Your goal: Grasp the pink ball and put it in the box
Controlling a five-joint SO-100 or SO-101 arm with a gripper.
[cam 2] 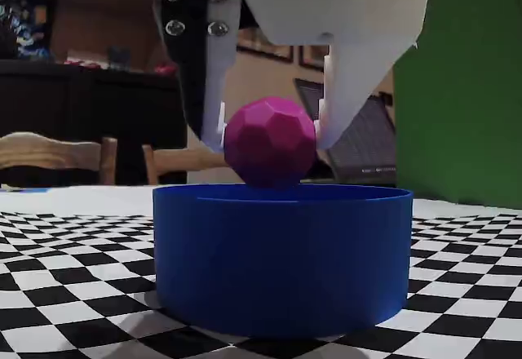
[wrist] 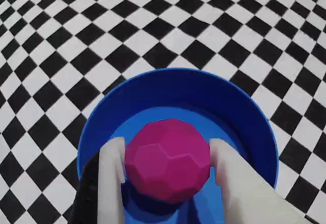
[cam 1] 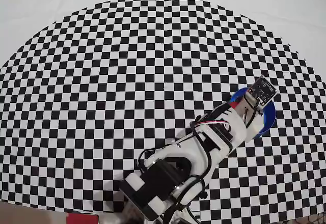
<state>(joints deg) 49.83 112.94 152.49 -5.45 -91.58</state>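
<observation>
While the small faceted magenta-pink ball (cam 2: 269, 142) hangs pinched between the two pale fingers (wrist: 111, 183) of the claw (cam 2: 271, 135), we read the fixed view as the key figure: the ball sits directly above the round, shallow, bright blue box (cam 2: 281, 257), its underside level with or just below the rim, and slightly left of the box's centre in that view. We cannot tell from this side view whether the ball touches the floor of the box; it appears to be clear of it.

From the wrist view we see the ball (wrist: 167, 160) held on both flanks by the claw (wrist: 168, 175), with the blue floor and the far wall of the box (wrist: 178, 89) showing beyond it. The ball lies well inside the ring of the wall, towards its near side.

Seen from overhead, the white arm reaches to the right side of the black-and-white checkered counter (cam 1: 102, 81). Its wrist covers most of the box (cam 1: 268, 118), of which only a blue crescent shows; the ball is hidden there.

We judge that the relation governing the coming move is vertical: the box lies straight below the ball, with wall on every side. Having no long axis, the ball needs no turning; spreading the fingers should let it drop in, though it may roll or bounce towards the near wall.
</observation>
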